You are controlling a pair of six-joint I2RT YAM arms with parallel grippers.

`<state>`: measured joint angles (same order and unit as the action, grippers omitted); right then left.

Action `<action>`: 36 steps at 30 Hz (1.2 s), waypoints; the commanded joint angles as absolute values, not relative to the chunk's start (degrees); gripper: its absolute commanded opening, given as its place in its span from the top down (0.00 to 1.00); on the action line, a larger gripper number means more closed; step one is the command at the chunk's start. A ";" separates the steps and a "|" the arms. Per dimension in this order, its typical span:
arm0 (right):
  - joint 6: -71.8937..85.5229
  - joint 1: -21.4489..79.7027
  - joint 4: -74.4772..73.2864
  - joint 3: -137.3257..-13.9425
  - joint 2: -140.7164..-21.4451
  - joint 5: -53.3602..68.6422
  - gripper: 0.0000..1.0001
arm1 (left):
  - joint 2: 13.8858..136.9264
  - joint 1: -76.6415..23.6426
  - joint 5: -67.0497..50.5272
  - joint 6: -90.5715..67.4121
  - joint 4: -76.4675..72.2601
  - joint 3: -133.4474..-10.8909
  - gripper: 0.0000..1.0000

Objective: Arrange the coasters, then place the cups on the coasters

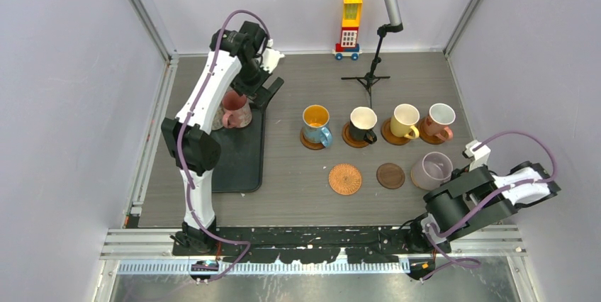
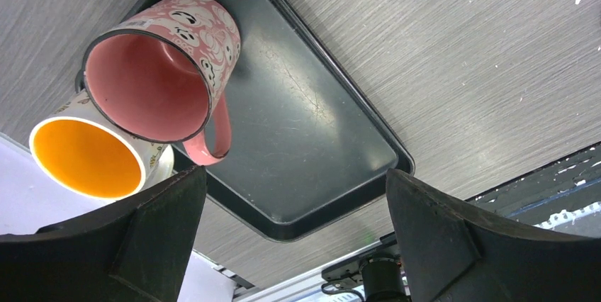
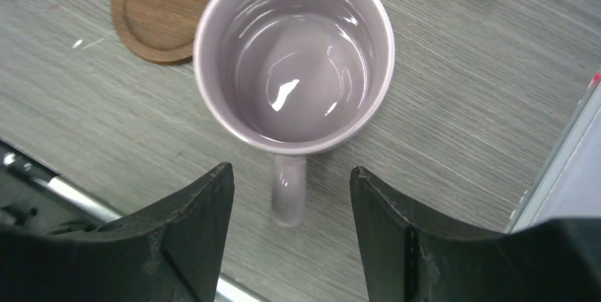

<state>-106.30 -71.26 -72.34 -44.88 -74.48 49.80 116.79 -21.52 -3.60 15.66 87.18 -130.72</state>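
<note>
The right gripper (image 3: 290,181) is holding its jaws apart on either side of the handle of the lilac mug (image 3: 294,61), without contact. The mug is standing upright beside the dark coaster (image 3: 166,8). Farther off, the left gripper (image 2: 294,185) is hovering fully spread above the black tray (image 2: 319,146), which is carrying the patterned pink mug (image 2: 170,68).

Black rect. tray (image 1: 239,164) at left-centre, flat on grey wood-grain table (image 1: 298,203). Toy block tower on wheels (image 1: 349,29) top centre, near back wall. Mic on tripod stand (image 1: 373,68) just right of it.

White arms (image 1: 205,93), blk joints (image 1: 190,144) + tools (image 2: 295,174), purple cables (image 1: 241,13).
</note>
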 commanded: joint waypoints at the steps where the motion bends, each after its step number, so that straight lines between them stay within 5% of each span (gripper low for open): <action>1: -117.03 -71.45 -91.63 -51.79 -75.08 47.55 0.34 | 114.51 -21.72 -3.29 14.92 85.17 -128.00 0.00; 6: -114.91 -70.55 -97.34 -55.01 -72.41 48.25 0.33 | 112.68 -20.15 -6.28 11.35 82.00 -124.51 0.00; 18: -61.04 -50.25 -73.19 -65.47 -66.72 47.39 0.32 | 109.26 -15.69 -9.76 8.22 78.94 -121.13 0.00; 27: -25.33 -21.93 -53.60 -72.97 -68.24 31.50 0.32 | 105.35 -10.13 -11.46 5.76 78.06 -120.08 0.00; 36: -9.68 8.80 -44.29 -88.40 -79.60 14.71 0.32 | 95.18 -0.82 -11.34 3.73 73.62 -109.96 0.00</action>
<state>-20.56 -1.52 -51.22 -80.51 -74.87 24.36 101.78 -4.29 -10.57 5.32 77.30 -113.43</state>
